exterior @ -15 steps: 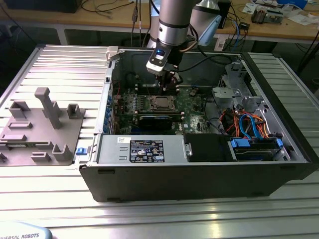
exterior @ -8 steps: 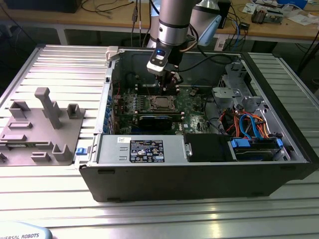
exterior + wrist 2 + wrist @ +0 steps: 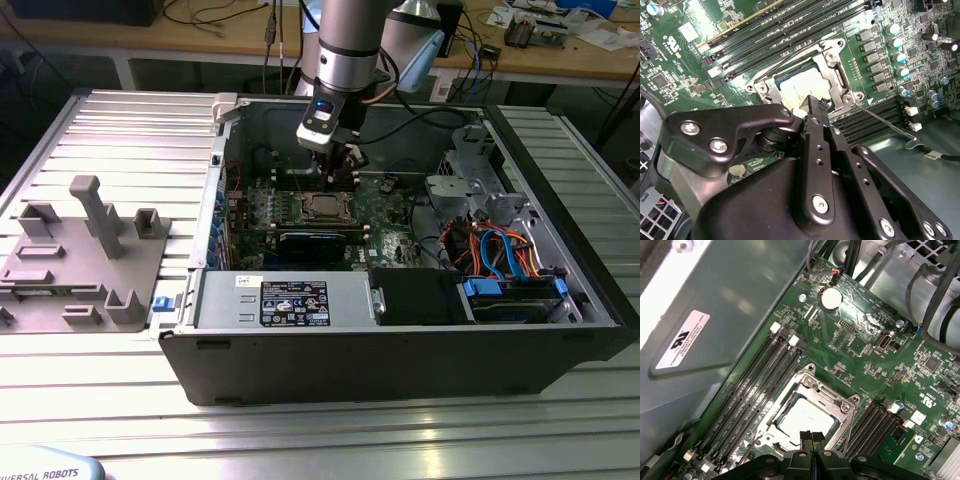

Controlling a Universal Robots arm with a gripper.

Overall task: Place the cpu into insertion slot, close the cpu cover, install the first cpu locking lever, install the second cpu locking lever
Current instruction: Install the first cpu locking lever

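I have the gripper (image 3: 341, 168) down inside the open computer case (image 3: 560, 345), upper centre of the exterior frame, just behind the insertion slot (image 3: 308, 207) on the green board. The cpu (image 3: 326, 207) sits in that slot, its pale metal top showing through the cut-out of the cpu cover (image 3: 837, 402), which lies flat over it. In both wrist views the fingertips are pressed together with nothing between them, poised at the socket's edge; I cannot tell whether they touch the cover. The first wrist view gives me the clearer surroundings: long memory slots (image 3: 752, 395) on both flanks of the socket, a coin battery (image 3: 830, 299) further off, and the grey case wall (image 3: 715, 315) close beside the board. In the second wrist view the gripper's black body hides one side of the socket, but it shows a thin wire locking lever (image 3: 882, 120) angling out from a socket corner across the memory slots. The exterior view adds the labelled power supply (image 3: 290, 300) at the case front, blue and orange cables (image 3: 500, 250) lower right, and a grey fixture tray (image 3: 80, 255) at the exterior view's left.
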